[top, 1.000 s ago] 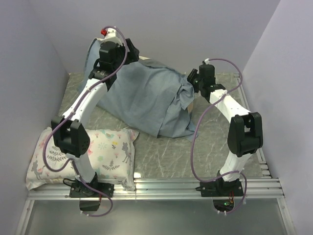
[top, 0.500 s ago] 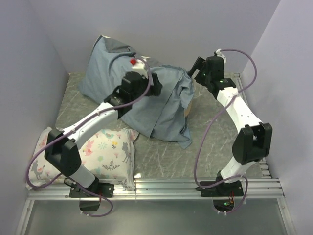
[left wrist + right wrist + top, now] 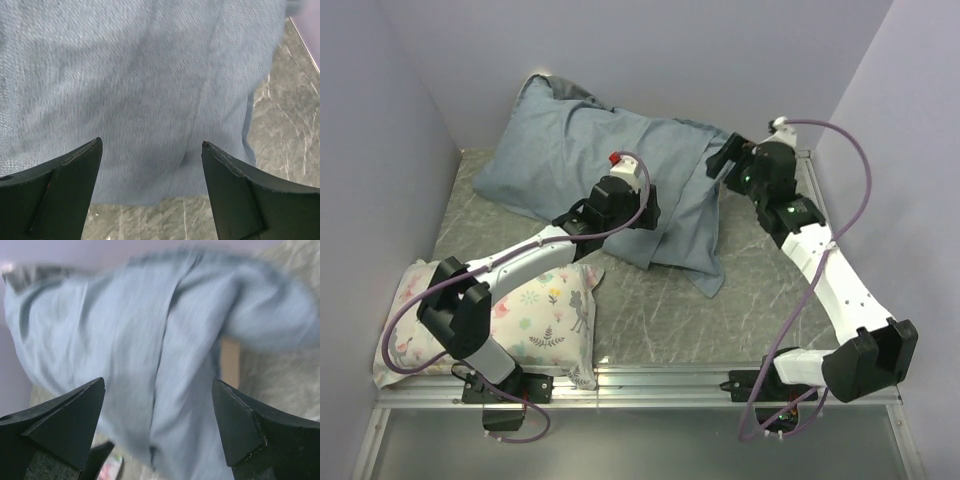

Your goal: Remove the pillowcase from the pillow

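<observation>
The grey-blue pillowcase (image 3: 570,150) lies spread across the back of the table, its loose end trailing toward the middle (image 3: 705,270). The pillow shows only as a tan edge; no white is visible under the fabric. My left gripper (image 3: 642,212) is open and empty, low over the pillowcase's front part; in the left wrist view (image 3: 150,142) the fabric (image 3: 150,85) fills the gap above bare table. My right gripper (image 3: 720,160) is open and empty at the pillowcase's right end. The right wrist view (image 3: 159,380) shows the blurred fabric (image 3: 140,340) and a tan strip (image 3: 230,362).
A small floral-and-animal print pillow (image 3: 535,310) lies at the front left, under the left arm. The marbled table top (image 3: 660,310) ends at a metal rail (image 3: 660,378) in front. Lilac walls close in at the back and both sides.
The left arm came down from the back and swung forward over the fabric. The right arm rose and moved a little to the right. The pillowcase stayed a raised heap, its right end shifting a little to the right.
</observation>
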`<state>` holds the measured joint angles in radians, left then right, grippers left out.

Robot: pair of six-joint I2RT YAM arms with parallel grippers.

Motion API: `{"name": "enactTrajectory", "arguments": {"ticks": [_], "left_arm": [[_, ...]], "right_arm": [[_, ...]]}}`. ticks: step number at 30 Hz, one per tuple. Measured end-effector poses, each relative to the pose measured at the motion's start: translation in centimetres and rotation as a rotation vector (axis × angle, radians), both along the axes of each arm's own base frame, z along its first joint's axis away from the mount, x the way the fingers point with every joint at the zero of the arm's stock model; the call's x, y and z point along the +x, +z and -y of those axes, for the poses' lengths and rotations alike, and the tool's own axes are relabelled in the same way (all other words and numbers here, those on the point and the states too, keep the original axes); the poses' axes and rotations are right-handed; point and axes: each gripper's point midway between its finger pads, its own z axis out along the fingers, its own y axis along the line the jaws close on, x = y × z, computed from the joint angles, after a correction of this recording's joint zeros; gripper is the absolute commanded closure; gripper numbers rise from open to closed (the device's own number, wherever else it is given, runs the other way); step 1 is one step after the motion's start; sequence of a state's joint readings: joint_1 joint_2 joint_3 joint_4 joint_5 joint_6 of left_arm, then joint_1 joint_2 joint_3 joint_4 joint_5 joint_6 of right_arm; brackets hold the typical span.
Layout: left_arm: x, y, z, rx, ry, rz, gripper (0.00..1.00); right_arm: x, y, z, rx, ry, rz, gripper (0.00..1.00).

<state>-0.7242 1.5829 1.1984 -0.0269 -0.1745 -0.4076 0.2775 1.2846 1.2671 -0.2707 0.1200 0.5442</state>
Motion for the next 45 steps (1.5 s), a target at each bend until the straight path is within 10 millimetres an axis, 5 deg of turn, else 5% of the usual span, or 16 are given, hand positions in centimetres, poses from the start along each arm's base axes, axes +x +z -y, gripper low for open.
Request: {"name": "enactTrajectory", "arguments": {"ticks": [6, 13, 16, 17, 20, 23, 27, 30, 34, 40, 45], "left_arm": [[-0.1, -1.7, 1.3, 0.020, -0.016, -0.017, 0.13], [1.6, -4.8, 2.4, 0.079, 0.013, -0.059, 0.13], [2.5, -4.5, 3.1, 0.075, 0.026, -0.046, 0.13], [2.8, -4.4, 3.4, 0.075, 0.029, -0.043, 0.13], [3.1, -4.0, 4.0, 0.071, 0.031, -0.034, 0.14], [3.5, -3.7, 4.7, 0.067, 0.032, -0.027, 0.17], [3.9, -4.1, 5.1, 0.074, 0.037, -0.042, 0.37], [4.2, -4.4, 4.9, 0.090, 0.064, -0.060, 0.77], [4.5, -4.5, 3.9, 0.133, 0.114, -0.065, 0.99], [5.9, -4.2, 0.5, 0.205, 0.243, -0.054, 0.99], [9.0, -3.1, -6.8, 0.184, 0.422, -0.065, 1.00]], "right_arm": [[-2.3, -5.5, -4.9, -0.053, 0.112, -0.101, 0.10], [-2.9, -12.1, -4.0, -0.106, 0.064, -0.223, 0.15], [-2.2, -13.6, -4.1, -0.111, 0.064, -0.249, 0.27], [-1.9, -14.2, -4.2, -0.111, 0.067, -0.258, 0.43], [-1.1, -16.4, -4.1, -0.110, 0.067, -0.303, 0.68], [-0.8, -17.9, -3.3, -0.098, 0.049, -0.345, 0.80], [-0.9, -18.2, -2.0, -0.082, 0.020, -0.342, 0.87], [-1.4, -18.4, -1.2, -0.076, 0.004, -0.342, 0.91], [-1.7, -18.6, -0.4, -0.074, -0.012, -0.343, 0.92], [-1.7, -18.8, 0.1, -0.072, -0.024, -0.345, 0.94], [-2.0, -19.1, 2.2, -0.064, -0.071, -0.352, 0.95]]}}
